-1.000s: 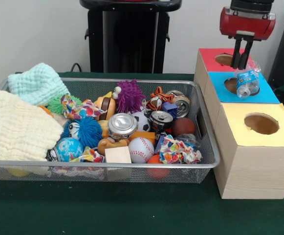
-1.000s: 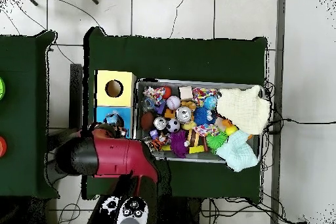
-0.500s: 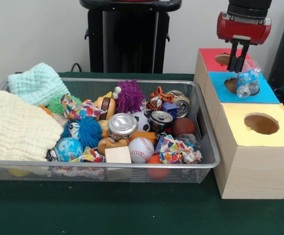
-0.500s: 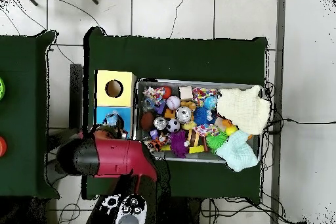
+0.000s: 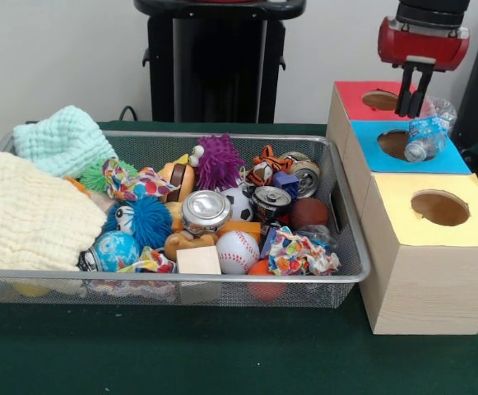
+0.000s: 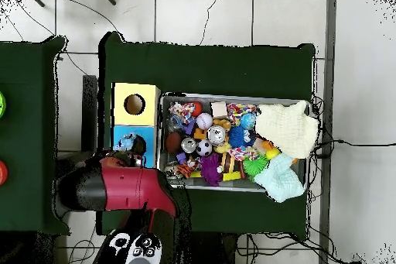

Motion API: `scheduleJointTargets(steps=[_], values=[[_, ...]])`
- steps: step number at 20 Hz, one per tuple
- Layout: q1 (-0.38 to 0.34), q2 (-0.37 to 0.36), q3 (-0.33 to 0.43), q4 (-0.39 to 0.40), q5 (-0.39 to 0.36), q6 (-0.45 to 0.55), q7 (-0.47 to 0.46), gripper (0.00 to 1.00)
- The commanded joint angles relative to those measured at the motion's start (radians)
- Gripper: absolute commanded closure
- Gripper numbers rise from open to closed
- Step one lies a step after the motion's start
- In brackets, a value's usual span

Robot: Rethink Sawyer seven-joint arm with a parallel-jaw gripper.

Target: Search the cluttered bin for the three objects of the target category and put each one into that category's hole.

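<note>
My gripper [image 5: 413, 113] hangs over the blue-topped box [image 5: 457, 160] at the right. It looks shut on nothing, pushing against a small clear bottle with a blue-and-white label [image 5: 429, 132]. The bottle tilts, with its lower end at the right edge of the box's round hole [image 5: 393, 144]. From overhead my red arm [image 6: 116, 187] hides the gripper, and the bottle [image 6: 126, 145] shows as a blue patch on the box. The silver mesh bin [image 5: 181, 278] is full of toys. Something clear and creased [image 5: 318, 234] lies by its right wall, maybe another bottle.
The red-topped box [image 5: 354, 97] stands behind the blue one and the yellow-topped box [image 5: 469, 230] in front. The bin holds shiny cans [image 5: 206, 210], patterned rags [image 5: 300, 253], balls and a cream blanket [image 5: 25, 214]. A black pedestal [image 5: 214, 66] stands behind.
My gripper has shifted slightly right over the blue box. The bottle went with it and tilted, so more of the round hole shows.
</note>
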Motion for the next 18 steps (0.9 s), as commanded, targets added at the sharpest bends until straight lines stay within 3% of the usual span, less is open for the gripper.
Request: scheduleJointTargets(steps=[1, 7, 18], values=[[-0.042, -0.043, 0.079, 0.022, 0.051, 0.097, 0.166, 1.0], [-0.101, -0.037, 0.16, 0.075, 0.076, 0.009, 0.143, 1.0], [-0.099, -0.016, 0.149, 0.054, 0.057, 0.025, 0.149, 1.0]])
